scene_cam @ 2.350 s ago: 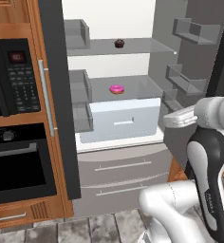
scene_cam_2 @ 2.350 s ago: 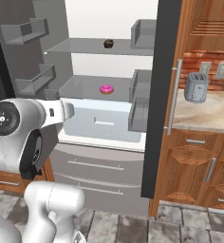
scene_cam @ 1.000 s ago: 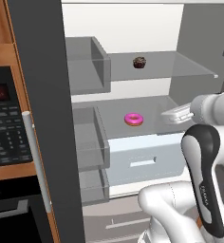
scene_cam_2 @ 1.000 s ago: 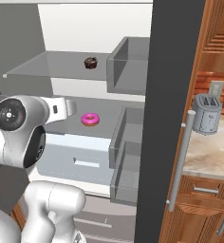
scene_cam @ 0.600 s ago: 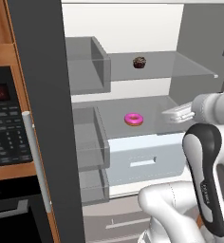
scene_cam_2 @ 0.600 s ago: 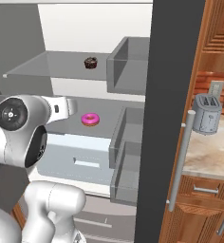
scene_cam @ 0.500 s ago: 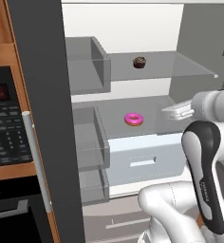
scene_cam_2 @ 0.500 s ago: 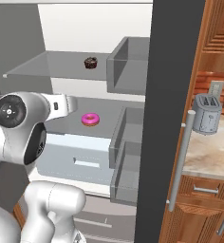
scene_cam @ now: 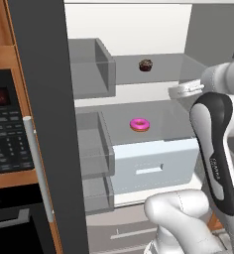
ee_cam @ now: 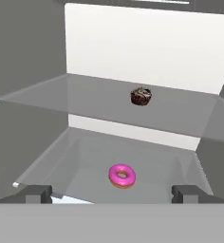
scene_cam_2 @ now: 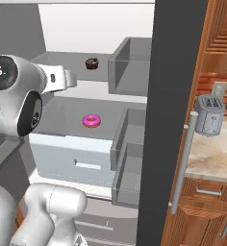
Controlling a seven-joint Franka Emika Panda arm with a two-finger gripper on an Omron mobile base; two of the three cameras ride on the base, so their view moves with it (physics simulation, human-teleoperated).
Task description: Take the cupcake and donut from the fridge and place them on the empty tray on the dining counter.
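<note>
The fridge (scene_cam: 129, 30) stands open in front of me. On its upper grey shelf sits the dark brown cupcake (scene_cam: 146, 65) (scene_cam_2: 91, 63) (ee_cam: 141, 96). One shelf lower lies the pink donut (scene_cam: 140, 124) (scene_cam_2: 91, 120) (ee_cam: 121, 175). My gripper (scene_cam: 181, 91) (scene_cam_2: 69, 79) (ee_cam: 111, 193) hovers at the front of the fridge, about level with the upper shelf's edge. It points inward, well short of both pastries, and is open with nothing between its fingers. The tray and the dining counter are out of view.
Grey door bins (scene_cam: 89, 67) (scene_cam_2: 130, 65) flank the shelves on both sides. A pale drawer (scene_cam: 151, 166) sits under the donut shelf. A microwave (scene_cam: 5, 134) is set in the wood cabinet at left. A toaster (scene_cam_2: 209, 115) stands on the wall counter (scene_cam_2: 209, 153) at right.
The base has driven closer to the fridge since the oldest frames. In the last second the hand has risen from the donut shelf's height to the upper shelf's edge.
</note>
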